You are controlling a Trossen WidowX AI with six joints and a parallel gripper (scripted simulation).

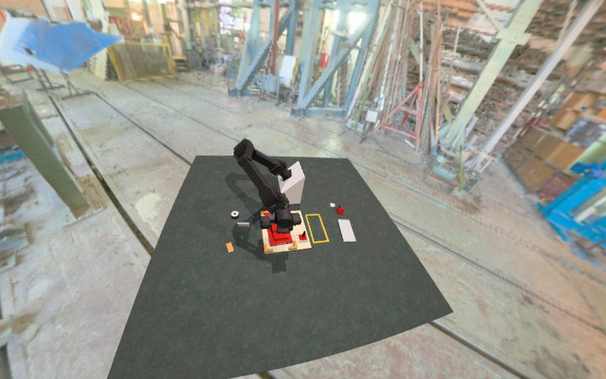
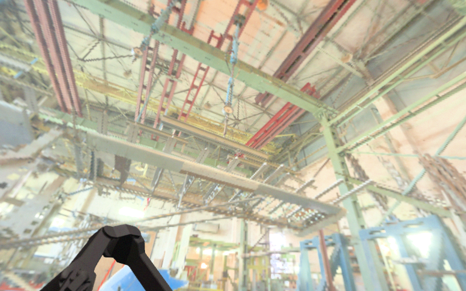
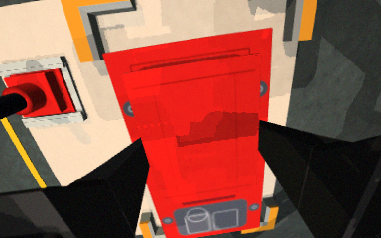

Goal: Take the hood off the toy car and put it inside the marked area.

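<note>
While the black gripper (image 1: 284,219) (image 3: 199,133) straddles a red toy car, its two fingers press on the red hood (image 3: 198,109).

In the wrist view, one finger reaches in from the lower left and the other from the lower right. They stand fairly wide, closed on opposite long sides of the hood, which fills the middle of the frame; where hood ends and red toy car (image 1: 280,242) begins is hard to tell. A grey engine-like picture (image 3: 210,218) shows near the bottom edge. The car sits on a cream board (image 1: 272,247) (image 3: 50,144) with orange corner brackets (image 1: 292,245) (image 3: 307,20). At the upper left is a red block with a knob (image 1: 303,238) (image 3: 55,94).

In the top view, the car is below centre, partly hidden under the black arm (image 1: 256,174) (image 2: 118,240). Just right of the board lies the marked area, a yellow rectangular outline (image 1: 324,227) (image 3: 24,154); the hood is outside it. Farther right are a pale slab (image 1: 346,230) and a small red block (image 1: 340,211). The exterior view shows only part of the arm, at lower left.
</note>
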